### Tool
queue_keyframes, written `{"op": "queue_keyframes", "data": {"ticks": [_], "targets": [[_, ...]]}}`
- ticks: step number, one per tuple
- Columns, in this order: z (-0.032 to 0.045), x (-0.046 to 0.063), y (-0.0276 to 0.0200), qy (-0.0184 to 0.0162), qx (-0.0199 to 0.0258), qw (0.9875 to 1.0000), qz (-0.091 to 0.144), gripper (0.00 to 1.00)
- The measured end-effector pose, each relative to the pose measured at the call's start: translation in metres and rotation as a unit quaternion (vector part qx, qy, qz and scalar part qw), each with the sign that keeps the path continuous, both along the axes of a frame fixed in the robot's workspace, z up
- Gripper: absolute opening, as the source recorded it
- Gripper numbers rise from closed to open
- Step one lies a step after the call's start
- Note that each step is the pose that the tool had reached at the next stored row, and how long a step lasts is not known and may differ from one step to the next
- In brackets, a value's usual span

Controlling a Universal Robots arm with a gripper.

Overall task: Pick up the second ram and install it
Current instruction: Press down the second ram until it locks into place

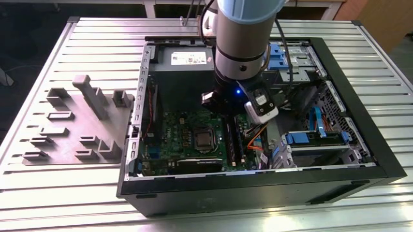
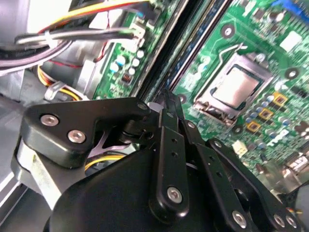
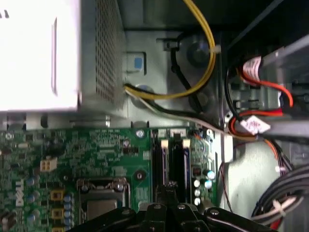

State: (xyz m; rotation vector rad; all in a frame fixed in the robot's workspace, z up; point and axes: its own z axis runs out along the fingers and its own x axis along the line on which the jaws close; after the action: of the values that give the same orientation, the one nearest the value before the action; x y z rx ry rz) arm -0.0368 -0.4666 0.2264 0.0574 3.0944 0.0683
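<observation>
– Blocks first, on the exterior view's left?

– Yes. The grey plastic holder blocks (image 1: 77, 123) stand on the ribbed metal worktop (image 1: 38, 193) near its edge on that side. Their slots look bare from here.

– And then?

– The open black computer case (image 1: 258, 186) lies mid-worktop. The green motherboard (image 1: 187, 133) is in its floor and the grey power-supply box (image 1: 184, 60) sits at the far end. The silver-and-blue robot arm (image 1: 240, 53) reaches down into the case, just right of the processor socket (image 3: 101, 208).

– Where is the second ram?

– The second ram (image 3: 164, 164), a long, thin, dark circuit-board strip, stands on edge in the long black socket nearer the processor. In the second wrist view it (image 2: 195, 48) runs straight away from the fingertips.

– Its long axis?

– Along the socket, from the power-supply end toward the case's near wall, parallel to the neighbouring socket (image 3: 185, 164).

– And the black gripper?

– In both wrist views the gripper (image 2: 166, 99) (image 3: 166, 189) sits directly over that strip, with the fingers drawn together and their tips at its upper edge. Whether a sliver of board is pinched between them, I cannot tell.

– So the strip lies below the fingers, not beside them?

– That is my judgement: straight beneath, with the gripper's closing line across the strip's length.

– Further right?

– Orange and yellow cables (image 1: 255, 137), then the blue-tabbed drive bays (image 1: 316, 137).
</observation>
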Motion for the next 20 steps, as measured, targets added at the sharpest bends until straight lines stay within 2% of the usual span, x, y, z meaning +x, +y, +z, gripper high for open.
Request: {"op": "queue_keyframes", "data": {"ticks": [7, 13, 20], "targets": [[0.0, 0.0, -0.0164, 0.0, -0.0015, 1.0, 0.0, 0.1], [-0.0006, 0.0, -0.0338, 0.0, -0.0015, 1.0, 0.0, 0.1], [-0.0014, 0.0, -0.0452, 0.0, -0.0015, 1.0, 0.0, 0.1]]}}
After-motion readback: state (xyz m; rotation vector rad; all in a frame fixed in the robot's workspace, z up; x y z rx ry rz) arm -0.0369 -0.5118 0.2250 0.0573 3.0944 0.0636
